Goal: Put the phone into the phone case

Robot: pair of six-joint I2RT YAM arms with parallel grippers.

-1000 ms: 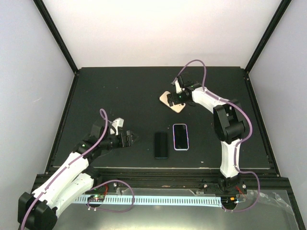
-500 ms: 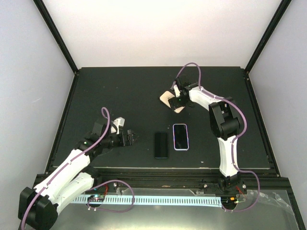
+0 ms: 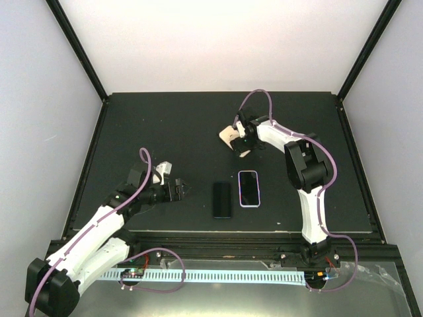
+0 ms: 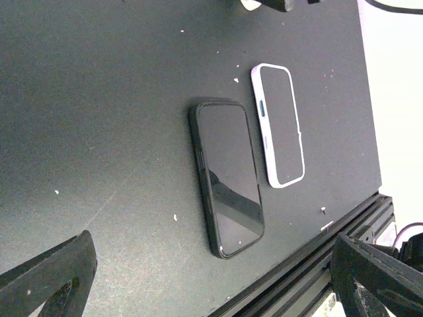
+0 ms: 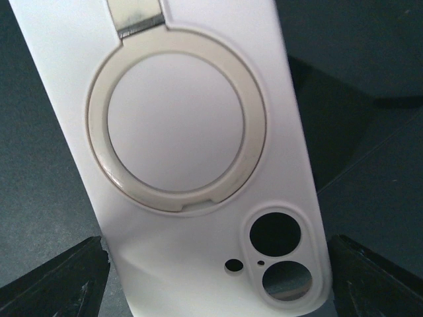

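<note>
A black phone (image 3: pixel 222 199) (image 4: pixel 228 178) lies flat near the table's front edge. The phone case (image 3: pixel 228 135) (image 5: pixel 178 132) is pale beige with a ring on its back and camera holes. It sits at the back centre. My right gripper (image 3: pixel 242 137) (image 5: pixel 218 284) is shut across the case's width, one finger against each long edge near the camera holes. My left gripper (image 3: pixel 182 190) (image 4: pixel 211 284) is open and holds nothing. It hovers just left of the black phone.
A second phone in a white case (image 3: pixel 248 188) (image 4: pixel 278 125) lies screen up right beside the black phone. The black table (image 3: pixel 145 132) ends at a metal rail (image 3: pixel 218 236) in front, and white walls stand close on three sides.
The right gripper has slid a little toward the front along the case and its fingers have closed in on its edges. The case has shifted slightly left. The left arm has barely moved.
</note>
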